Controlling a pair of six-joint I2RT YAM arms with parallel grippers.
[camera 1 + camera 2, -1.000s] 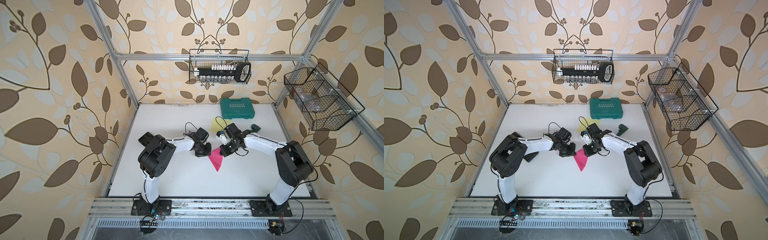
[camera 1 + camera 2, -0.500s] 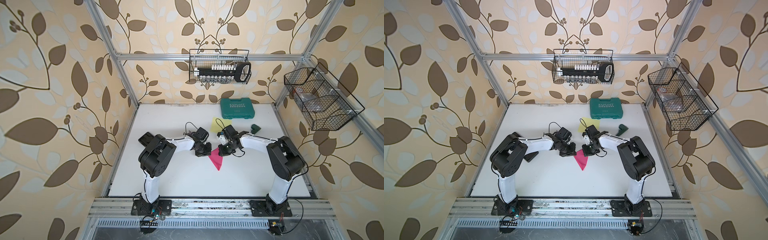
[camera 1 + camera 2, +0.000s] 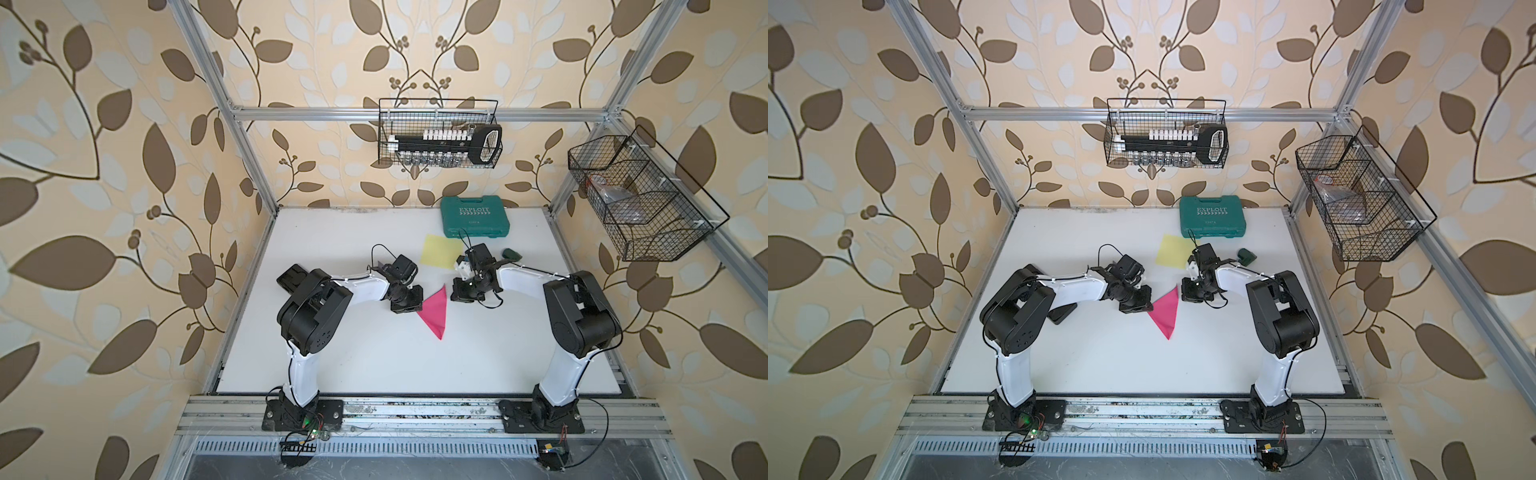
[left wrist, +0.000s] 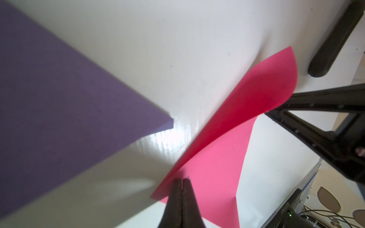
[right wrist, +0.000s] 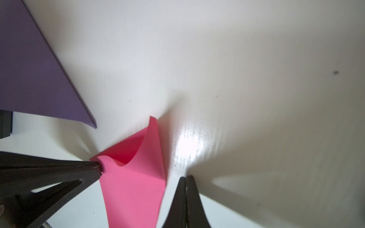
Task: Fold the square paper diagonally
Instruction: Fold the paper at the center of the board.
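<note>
In both top views the white tabletop [image 3: 374, 365] carries the whole job. A green plastic tool case [image 3: 476, 216] sits at its far edge, with a yellow square sheet of paper [image 3: 440, 249] just in front of it; neither looks to be part of the fold. A purple sheet [image 4: 59, 98] fills one side of the left wrist view, near the work but apart from it.

The pink square paper [image 3: 434, 309] lies near the middle of the table, between the two arms. It already reads as a triangle, one half laid over the other, so the diagonal fold itself is made.

The left gripper [image 3: 409, 305] is clenched with nothing between its jaws, and its tip bears down on the triangle's corner nearest that arm. The right gripper [image 5: 186, 177] is likewise clenched and empty. Its tip is on the bare table just beside the paper's edge, and I cannot tell whether it touches the paper.

What is left, I judge, is the finishing. In the right wrist view the upper layer bows up off the lower one near the pinned corner, so the crease looks soft. Pressing along the folded edge should flatten it. Whether the free corners match is too small to tell.
</note>
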